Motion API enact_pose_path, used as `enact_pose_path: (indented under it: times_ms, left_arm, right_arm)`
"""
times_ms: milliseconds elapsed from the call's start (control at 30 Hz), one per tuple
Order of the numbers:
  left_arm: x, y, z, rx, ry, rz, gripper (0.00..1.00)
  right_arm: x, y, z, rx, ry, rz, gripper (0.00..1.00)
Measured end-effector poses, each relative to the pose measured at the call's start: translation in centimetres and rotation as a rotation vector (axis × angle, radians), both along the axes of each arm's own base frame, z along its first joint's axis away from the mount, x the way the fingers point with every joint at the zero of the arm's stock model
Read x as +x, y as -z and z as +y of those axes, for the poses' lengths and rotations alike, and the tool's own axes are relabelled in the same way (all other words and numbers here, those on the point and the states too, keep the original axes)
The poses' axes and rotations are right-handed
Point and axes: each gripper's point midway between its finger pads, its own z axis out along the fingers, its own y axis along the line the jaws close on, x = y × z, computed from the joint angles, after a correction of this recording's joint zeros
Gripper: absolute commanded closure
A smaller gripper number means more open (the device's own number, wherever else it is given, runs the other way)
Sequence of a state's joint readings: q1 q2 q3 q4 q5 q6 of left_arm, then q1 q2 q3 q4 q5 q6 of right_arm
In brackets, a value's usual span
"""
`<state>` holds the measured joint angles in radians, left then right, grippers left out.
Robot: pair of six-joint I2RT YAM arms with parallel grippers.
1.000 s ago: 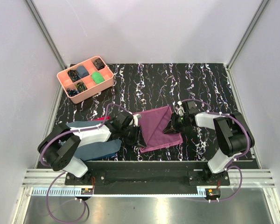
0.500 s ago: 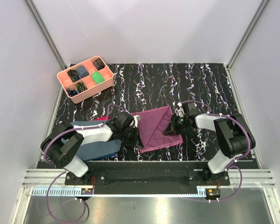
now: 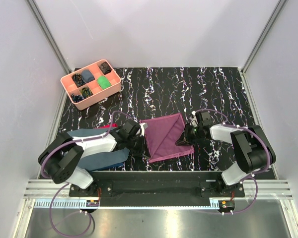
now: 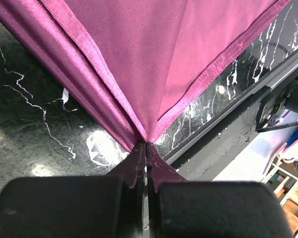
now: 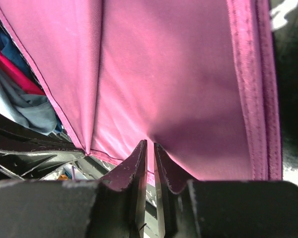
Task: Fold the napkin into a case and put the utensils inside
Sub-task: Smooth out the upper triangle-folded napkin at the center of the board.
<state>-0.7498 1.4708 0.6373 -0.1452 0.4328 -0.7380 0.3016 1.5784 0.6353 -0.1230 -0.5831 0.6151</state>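
Top: folded napkin [image 3: 165, 136] on table [image 3: 213, 84] between arms; left gripper [image 3: 145, 144] at its near-left corner, right gripper [image 3: 183, 140] at right corner.
Left wrist: jaws closed tight, pinching napkin corner.
Right wrist: jaws nearly closed, over the napkin, not gripping it.

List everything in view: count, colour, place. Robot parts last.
napkin: one, plum-purple, near middle of the table, between the arms
blue cloth: one, slate-blue, under the left arm
red cloth: one, red, peeking out beside the blue cloth
tray: one, pink, far left corner, small items inside
table: one, black with white veins
left fingers: two, dark, shut on a napkin corner
right fingers: two, dark, slightly open over the napkin's right side
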Motion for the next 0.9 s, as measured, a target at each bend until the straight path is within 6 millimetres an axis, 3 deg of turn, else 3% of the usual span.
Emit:
enact_pose_path:
  times_ms: [200,533,867,900]
  left_arm:
    - [-0.7,1.7,0.6,0.02,0.0,0.033,1.0]
    - [-0.8,1.7,0.4,-0.003,-0.011,0.029,0.97]
    - [-0.6,1.7,0.3,-0.006,-0.013,0.026,0.89]
    - [-0.5,1.7,0.1,-0.006,-0.013,0.028,0.85]
  right_arm:
    - [0.1,-0.1,-0.4,-0.022,0.032,-0.011,0.85]
    - [0.4,0.6,-1.8,-0.045,0.117,0.02,0.87]
    - [1.5,0.6,-2.5,-0.071,0.167,0.04,0.88]
    - [1.8,0.6,-2.7,-0.078,0.175,0.036,0.88]
